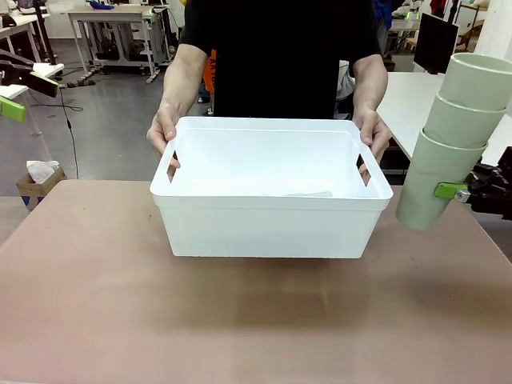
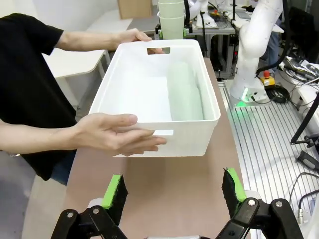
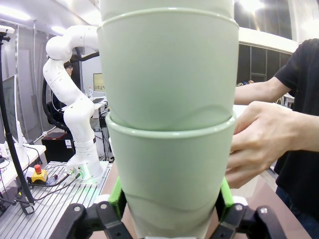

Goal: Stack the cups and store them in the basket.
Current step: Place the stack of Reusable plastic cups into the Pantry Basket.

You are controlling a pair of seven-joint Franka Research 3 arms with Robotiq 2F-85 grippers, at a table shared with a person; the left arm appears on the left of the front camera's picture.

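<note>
A person across the table holds the white basket (image 1: 264, 228) by both slot handles, just above the tabletop. In the left wrist view, pale green cups (image 2: 185, 94) lie on their side inside the basket (image 2: 192, 137). A stack of three cups (image 1: 448, 136) hangs tilted to the right of the basket, with my right gripper (image 1: 448, 192) shut on the bottom cup. The right wrist view shows that stack (image 3: 169, 124) up close between the green pads of the right gripper (image 3: 169, 199). My left gripper (image 2: 173, 191) stands open over the table, short of the basket, and shows at the far left (image 1: 12, 108).
The person's hands (image 1: 164, 132) grip the basket's short sides, and one hand (image 3: 259, 144) is close beside the held stack. The brown table (image 1: 240, 320) lies bare in front of the basket. A white table (image 1: 416, 100) stands behind on the right.
</note>
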